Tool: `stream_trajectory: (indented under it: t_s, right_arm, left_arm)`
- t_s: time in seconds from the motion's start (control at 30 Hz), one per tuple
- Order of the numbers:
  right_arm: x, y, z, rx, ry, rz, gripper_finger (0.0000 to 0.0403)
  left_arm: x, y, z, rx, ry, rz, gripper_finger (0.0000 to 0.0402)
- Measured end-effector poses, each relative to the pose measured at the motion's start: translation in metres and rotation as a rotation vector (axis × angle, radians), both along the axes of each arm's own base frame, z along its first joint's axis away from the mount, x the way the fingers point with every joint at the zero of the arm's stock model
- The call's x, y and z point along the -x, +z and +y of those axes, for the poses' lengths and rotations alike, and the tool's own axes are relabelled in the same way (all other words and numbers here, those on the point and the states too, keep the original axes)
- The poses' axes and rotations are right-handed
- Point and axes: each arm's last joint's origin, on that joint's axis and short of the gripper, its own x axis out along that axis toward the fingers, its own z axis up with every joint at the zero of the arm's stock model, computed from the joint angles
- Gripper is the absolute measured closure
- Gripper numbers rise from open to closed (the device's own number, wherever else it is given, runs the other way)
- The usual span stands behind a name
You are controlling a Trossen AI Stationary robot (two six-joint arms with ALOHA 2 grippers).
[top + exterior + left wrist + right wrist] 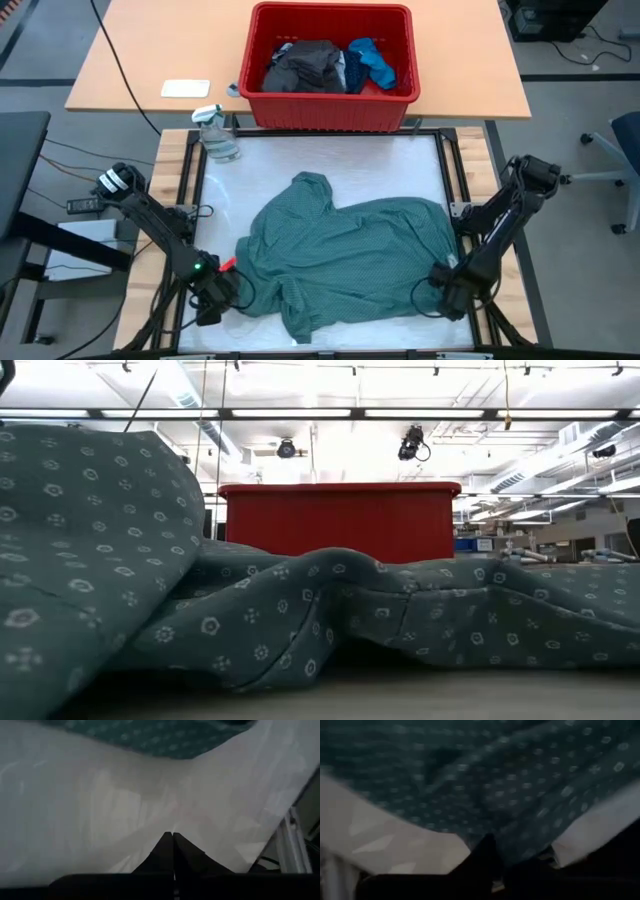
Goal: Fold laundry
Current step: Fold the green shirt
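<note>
The large teal-green dotted shirt [350, 250] lies crumpled on the white table top [330, 160] and fills the low view [300, 620]. My left gripper [222, 300] stands at the shirt's near left edge. It is shut, with no cloth between its fingers [173, 836], and the shirt's edge [165, 737] lies a little beyond them. My right gripper [445, 290] is at the shirt's near right edge, shut on the cloth [512, 852]. More laundry, a dark grey piece [305, 65] and a bright blue piece [372, 62], lies in the red bin. My right gripper has the teal shirt by its edge at the near right side [520, 847], pinched between the two fingers. The fingers slant steeply down from above. One layer or several, I cannot tell. The shirt lies slack on the table around the hold.
The red plastic bin [330, 65] stands on the wooden table beyond the far edge and shows behind the shirt in the low view [340, 520]. A clear spray bottle [215, 135] stands at the far left corner. A white card [186, 88] lies left of the bin.
</note>
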Motion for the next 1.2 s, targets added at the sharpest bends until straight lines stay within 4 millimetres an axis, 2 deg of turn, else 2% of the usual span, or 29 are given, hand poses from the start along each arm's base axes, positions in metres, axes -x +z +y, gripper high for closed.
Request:
stream_trajectory:
  t_s: [0.13,0.2,0.3,0.37,0.53,0.67,0.8,0.87,1.03,1.2]
  right_arm:
    - [0.0,0.014,-0.001,-0.089,0.015,-0.071,0.0283]
    - [0.002,0.026,-0.004,-0.157,0.03,-0.118,0.0241]
    - [0.004,0.043,-0.015,-0.2,0.007,-0.207,0.0191]
    - [0.004,0.052,-0.025,-0.183,-0.034,-0.285,0.0176]
    - [-0.007,0.061,-0.049,-0.074,-0.082,-0.459,0.0173]
    - [-0.025,0.06,-0.063,0.001,0.041,-0.569,0.0173]
    - [-0.041,0.057,-0.079,0.111,0.182,-0.634,0.0173]
    - [-0.046,0.056,-0.084,0.135,0.195,-0.633,0.0173]
    - [-0.049,0.052,-0.087,0.187,0.24,-0.61,0.0173]
    - [-0.048,0.047,-0.086,0.202,0.262,-0.559,0.0173]
  left_arm:
    - [0.004,0.001,0.006,-0.045,0.049,0.087,0.04]
    - [0.002,0.007,0.007,-0.034,0.088,0.076,0.04]
    - [-0.006,0.021,0.006,-0.04,0.17,-0.036,0.0392]
    - [-0.011,0.031,0.009,-0.075,0.231,-0.142,0.0381]
    - [-0.027,0.053,0.028,-0.138,0.457,-0.374,0.034]
    - [-0.04,0.065,0.04,-0.069,0.586,-0.485,0.0298]
    - [-0.057,0.072,0.041,-0.034,0.646,-0.649,0.0262]
    - [-0.063,0.071,0.041,-0.043,0.614,-0.69,0.0253]
    - [-0.068,0.058,0.034,-0.077,0.595,-0.658,0.0249]
    - [-0.075,0.041,0.029,-0.097,0.678,-0.589,0.0249]
